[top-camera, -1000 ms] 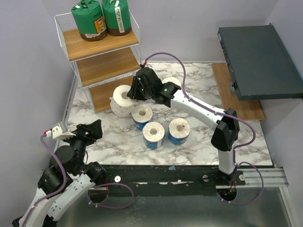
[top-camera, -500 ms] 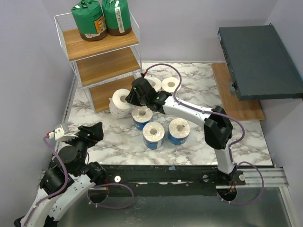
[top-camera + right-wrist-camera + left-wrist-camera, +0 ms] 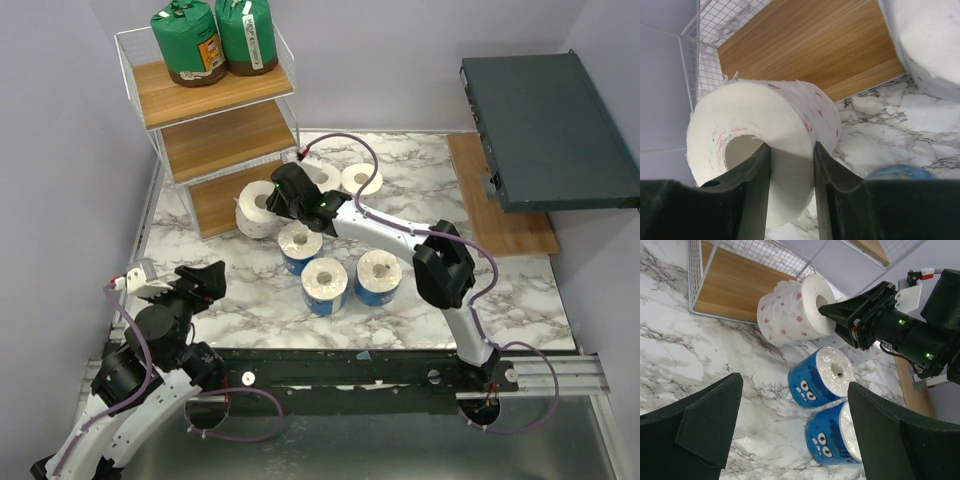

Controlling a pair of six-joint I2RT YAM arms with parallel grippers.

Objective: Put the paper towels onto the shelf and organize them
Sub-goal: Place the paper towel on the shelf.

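**Grippers.** The left gripper is held above the near left of the marble table, its jaws wide apart and nothing between them. The right gripper is clamped on the flower-printed white roll. One finger is set inside the cardboard core and the other against the outer face, so the paper wall is pinched between them.

**Location.** The flower-printed white roll is held nearly upright at the near edge of the bottom board of the wire shelf. Whether it touches the table cannot be told. Two green-wrapped rolls are stood on the top board. Three blue-wrapped rolls are stood on end mid-table, and two white rolls stand beyond them.

**Handling.** The roll is judged light, soft and easily crushed. The core-and-wall pinch is judged the soundest hold, since the core stiffens the grip. A ragged sheet edge is seen and could snag on the wire. The wrapped rolls are judged more slippery.

**Markings.** Small red flowers are printed on the held roll. A cartoon face is seen on the blue wrappers. An orange label is borne on one green pack, but no writing can be read.
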